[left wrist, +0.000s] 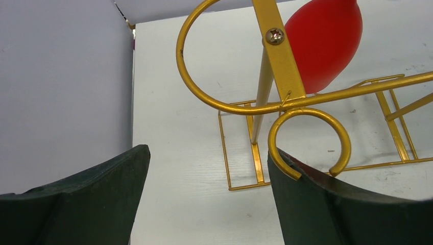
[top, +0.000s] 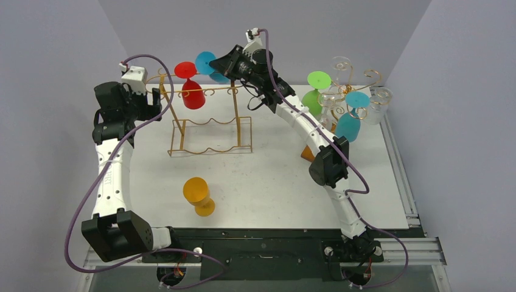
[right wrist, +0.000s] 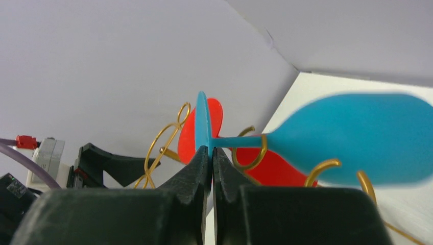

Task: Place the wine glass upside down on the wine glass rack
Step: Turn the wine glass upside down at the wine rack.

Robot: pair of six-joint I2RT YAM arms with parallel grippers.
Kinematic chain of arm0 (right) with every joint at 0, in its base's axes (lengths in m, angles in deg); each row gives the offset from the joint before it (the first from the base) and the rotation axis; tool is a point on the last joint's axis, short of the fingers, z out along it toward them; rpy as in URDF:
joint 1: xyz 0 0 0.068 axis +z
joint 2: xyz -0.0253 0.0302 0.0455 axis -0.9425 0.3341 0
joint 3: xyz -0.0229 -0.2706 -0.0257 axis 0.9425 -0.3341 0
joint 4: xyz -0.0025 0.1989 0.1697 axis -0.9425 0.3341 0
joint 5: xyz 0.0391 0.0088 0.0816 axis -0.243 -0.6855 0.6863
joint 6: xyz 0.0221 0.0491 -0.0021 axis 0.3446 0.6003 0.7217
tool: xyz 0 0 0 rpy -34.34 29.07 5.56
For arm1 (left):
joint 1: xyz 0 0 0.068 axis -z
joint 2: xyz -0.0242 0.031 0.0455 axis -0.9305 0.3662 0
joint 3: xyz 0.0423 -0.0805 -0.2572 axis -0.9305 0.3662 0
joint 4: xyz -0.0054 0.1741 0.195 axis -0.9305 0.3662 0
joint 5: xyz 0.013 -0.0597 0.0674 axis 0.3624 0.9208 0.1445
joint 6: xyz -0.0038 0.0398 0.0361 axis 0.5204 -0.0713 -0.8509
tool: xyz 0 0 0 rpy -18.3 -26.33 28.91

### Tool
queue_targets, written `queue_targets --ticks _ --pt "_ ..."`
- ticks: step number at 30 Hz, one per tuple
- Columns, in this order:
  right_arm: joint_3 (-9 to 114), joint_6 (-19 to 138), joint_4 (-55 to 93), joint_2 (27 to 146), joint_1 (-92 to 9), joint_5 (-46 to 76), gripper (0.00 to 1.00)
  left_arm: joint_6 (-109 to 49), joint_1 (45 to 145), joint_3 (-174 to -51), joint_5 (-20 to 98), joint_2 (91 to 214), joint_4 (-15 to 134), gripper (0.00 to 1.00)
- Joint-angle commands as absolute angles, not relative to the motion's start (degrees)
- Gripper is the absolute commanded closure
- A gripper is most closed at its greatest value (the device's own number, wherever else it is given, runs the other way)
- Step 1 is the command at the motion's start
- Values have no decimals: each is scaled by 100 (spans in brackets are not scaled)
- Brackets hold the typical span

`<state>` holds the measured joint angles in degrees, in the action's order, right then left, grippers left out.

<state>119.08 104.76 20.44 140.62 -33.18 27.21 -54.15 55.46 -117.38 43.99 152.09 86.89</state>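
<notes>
Right wrist view is showing my right fingers pinching shut on the thin foot of the blue wine glass, likely light, stiff and slippery, its stem threading a hook of the wine glass rack just beyond them, while left wrist view is adding my left fingers gaping empty beside the rack's end curl.

A red glass is seen hung foot-up at the back left of the white table. An orange-yellow glass is set alone near the front. At the back right, a second gold wire stand is hung with a green glass and a teal glass, both foot-up, and with clear glasses. A small orange object is only partly seen nearby.
</notes>
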Motion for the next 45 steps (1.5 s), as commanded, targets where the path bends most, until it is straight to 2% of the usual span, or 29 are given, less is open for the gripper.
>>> queue_targets --ticks 1,15,17,18,19,20,27,38,45 --pt "11799 10348 2916 13699 -3364 3285 100 -5291 5592 -11960 4565 15212 8180 18" --pt "11938 10076 3518 13503 -3515 3280 100 -5227 5612 -11993 4709 15168 8172 18" --pt "11908 10012 3567 13391 -3515 3208 97 -5240 5610 -11987 4693 15166 8174 18" --pt "11914 9989 3588 13343 -3522 3180 30 -5251 5612 -11985 4687 15169 8174 18" --pt "11930 9975 3614 13313 -3530 3152 12 -5253 5612 -11985 4674 15164 8167 18" --pt "11940 9957 3653 13278 -3539 3149 10 -5254 5612 -11987 4672 15168 8163 18" --pt "11900 9796 4011 13083 -3558 3188 9 -5158 5628 -11983 4726 15165 8136 18" --pt "11578 8844 4863 12172 -3286 2542 9 -5030 5630 -11966 4901 14984 8250 18" --pt "11537 8064 5823 11405 -2675 1648 9 -4991 5584 -12350 5332 14876 8881 9"
